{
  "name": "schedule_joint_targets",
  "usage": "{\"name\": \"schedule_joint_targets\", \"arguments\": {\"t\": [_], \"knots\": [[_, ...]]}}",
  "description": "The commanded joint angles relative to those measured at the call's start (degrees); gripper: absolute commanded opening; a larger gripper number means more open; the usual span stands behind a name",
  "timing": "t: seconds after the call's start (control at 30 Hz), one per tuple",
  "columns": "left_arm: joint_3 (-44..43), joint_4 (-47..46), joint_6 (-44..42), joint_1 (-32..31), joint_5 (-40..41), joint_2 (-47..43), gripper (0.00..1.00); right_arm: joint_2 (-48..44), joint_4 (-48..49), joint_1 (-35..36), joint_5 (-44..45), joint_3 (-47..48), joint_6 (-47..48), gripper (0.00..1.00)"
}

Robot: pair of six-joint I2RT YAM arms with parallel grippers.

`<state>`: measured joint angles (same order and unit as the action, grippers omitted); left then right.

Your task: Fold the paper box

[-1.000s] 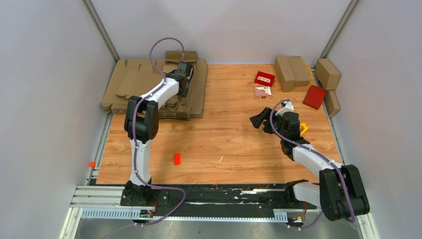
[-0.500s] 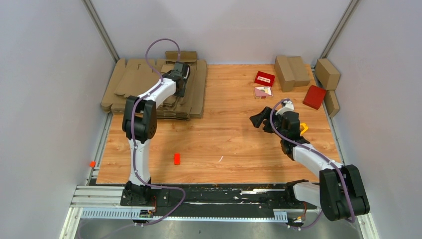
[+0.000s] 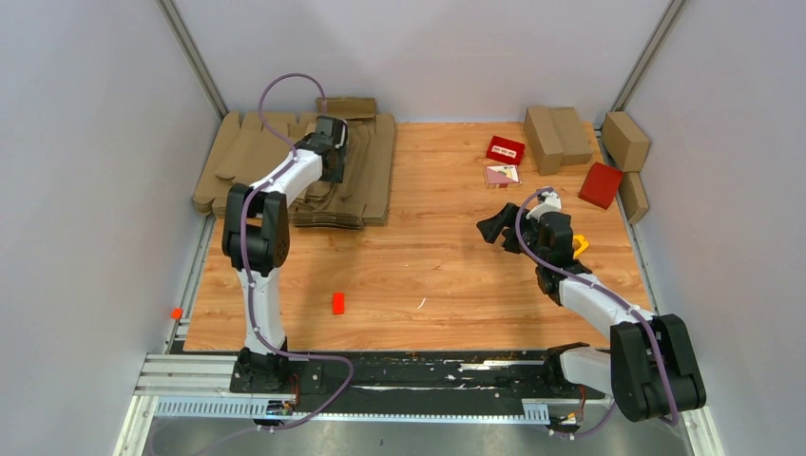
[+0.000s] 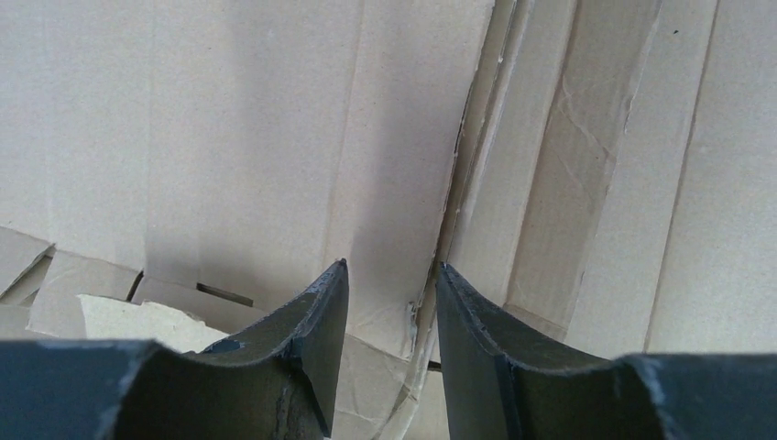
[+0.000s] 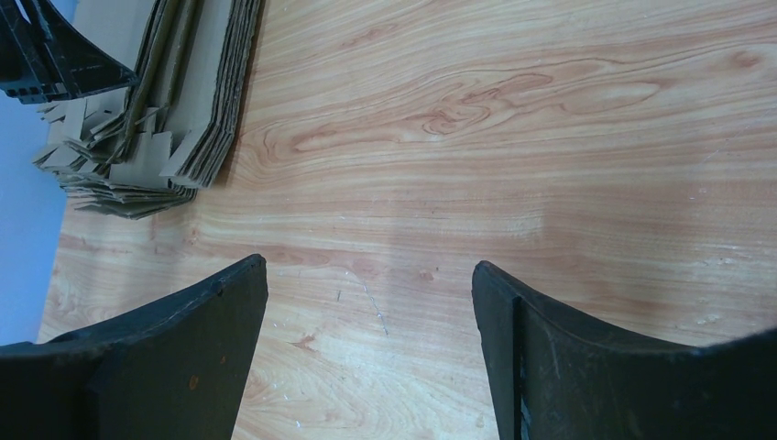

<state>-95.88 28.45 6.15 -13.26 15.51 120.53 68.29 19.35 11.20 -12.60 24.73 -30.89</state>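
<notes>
A stack of flat brown paper box cut-outs lies at the table's back left; it also shows in the right wrist view. My left gripper hangs just over the stack. In the left wrist view its jaws stand a narrow gap apart, straddling the raised edge of a sheet, and I cannot see them pinching it. My right gripper is wide open and empty above bare wood at the centre right.
Several folded brown cartons stand at the back right with two red boxes and a small card. A small red piece lies front left. A yellow piece sits beside the right arm.
My left gripper has moved slightly left over the cardboard stack. The right arm has not moved.
</notes>
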Motion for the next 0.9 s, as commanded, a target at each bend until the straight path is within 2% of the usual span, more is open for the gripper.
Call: {"name": "schedule_joint_targets", "arguments": {"t": [0.0,0.27,0.37,0.57,0.73,0.87], "knots": [[1.34,-2.83,1.69,1.30,-1.02,-5.00,0.49,0.15,1.04,0.31,-0.76,2.08,1.10,0.82],[1.90,-3.01,2.28,2.50,-1.54,-5.08,0.53,0.50,1.26,0.40,-1.00,2.08,1.05,0.82],[2.26,-3.19,2.17,2.62,-1.81,-5.18,0.61,0.40,1.13,0.40,-0.95,2.12,1.14,0.82],[1.25,-1.74,0.65,2.58,-4.13,-4.06,0.67,0.09,1.05,0.44,-0.85,2.09,1.24,0.82],[1.52,-1.00,0.89,2.58,-3.80,-5.46,0.62,0.08,1.12,0.49,-1.06,2.08,1.17,0.82],[4.26,-2.75,0.84,1.30,0.41,-9.63,0.65,0.37,1.21,0.57,-1.20,2.08,1.11,0.81]]}}
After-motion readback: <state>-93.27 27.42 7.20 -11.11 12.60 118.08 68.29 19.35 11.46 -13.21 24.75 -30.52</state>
